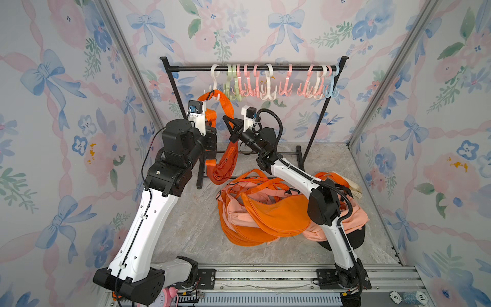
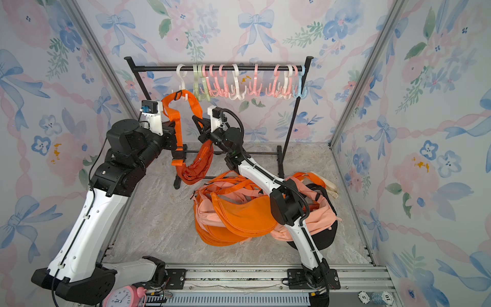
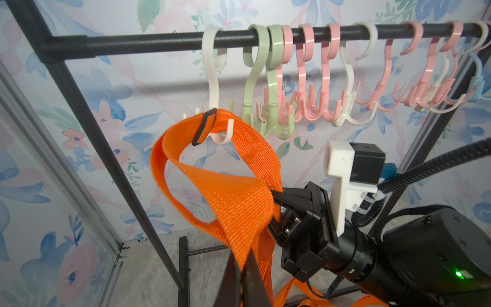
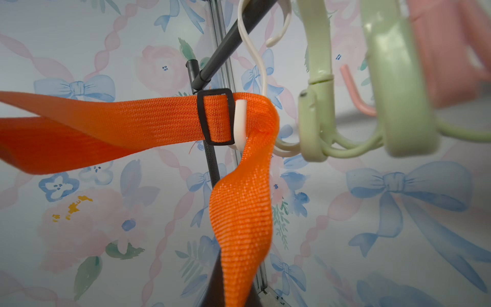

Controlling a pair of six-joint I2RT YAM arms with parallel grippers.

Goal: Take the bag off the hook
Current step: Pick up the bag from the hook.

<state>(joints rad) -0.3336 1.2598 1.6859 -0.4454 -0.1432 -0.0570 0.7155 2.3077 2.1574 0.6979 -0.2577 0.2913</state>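
Note:
An orange bag [image 1: 224,163] hangs below the rack, its orange strap [image 3: 239,148] looped over a prong of the white hook [image 3: 214,79] at the rail's left end. A black slider [image 4: 215,117] on the strap sits right beside that prong [image 4: 239,119]. My left gripper [image 3: 243,268] is shut on one run of the strap below the hook. My right gripper [image 4: 233,287] is shut on the other run, just right of the left one; in both top views its black fingers [image 1: 228,121] [image 2: 198,121] pinch the strap under the hook.
The black rack rail [image 1: 252,68] carries several empty green, pink, white and blue hooks [image 1: 265,82]; the green ones [image 4: 318,106] hang right next to the white hook. A pile of orange and peach bags [image 1: 265,212] lies on the floor under my right arm. The rack's left post [image 3: 106,159] stands close by.

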